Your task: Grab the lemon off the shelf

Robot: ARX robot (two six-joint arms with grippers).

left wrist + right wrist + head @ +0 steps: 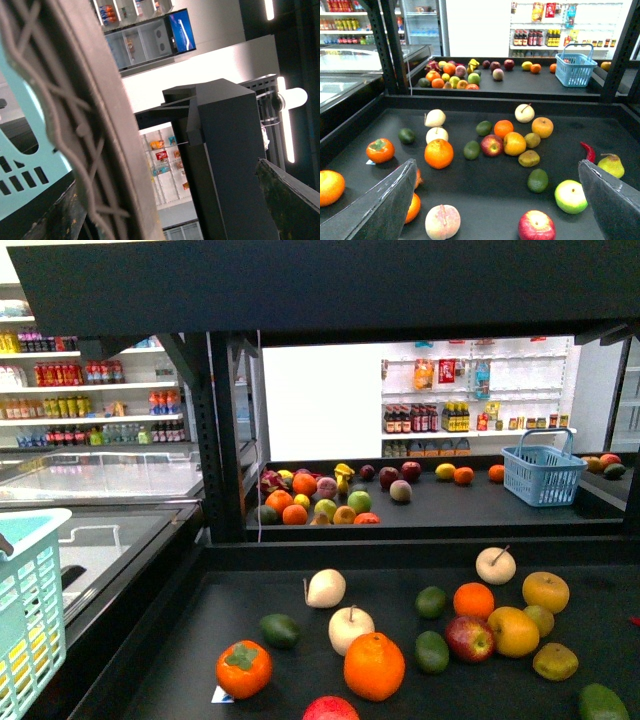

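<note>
The shelf [400,552] is a black tiered stand with flat dark trays of loose fruit, and its rim [485,102] also shows in the right wrist view. A bright yellow oval fruit that looks like the lemon [445,471] lies on the rear tray beside a small orange; the right wrist view shows this lemon [527,65] far off. My right gripper [496,164] hangs open over the near tray, well short of it, with nothing between its fingers. My left gripper [167,172] is open and points up past the stand's post, beside a basket.
A teal basket [30,590] stands at the left; it shows at the left edge of the left wrist view. Oranges [439,153], limes [471,149], apples [491,145] and a peach [442,222] are scattered on the near tray. A blue basket [543,472] sits on the rear tray.
</note>
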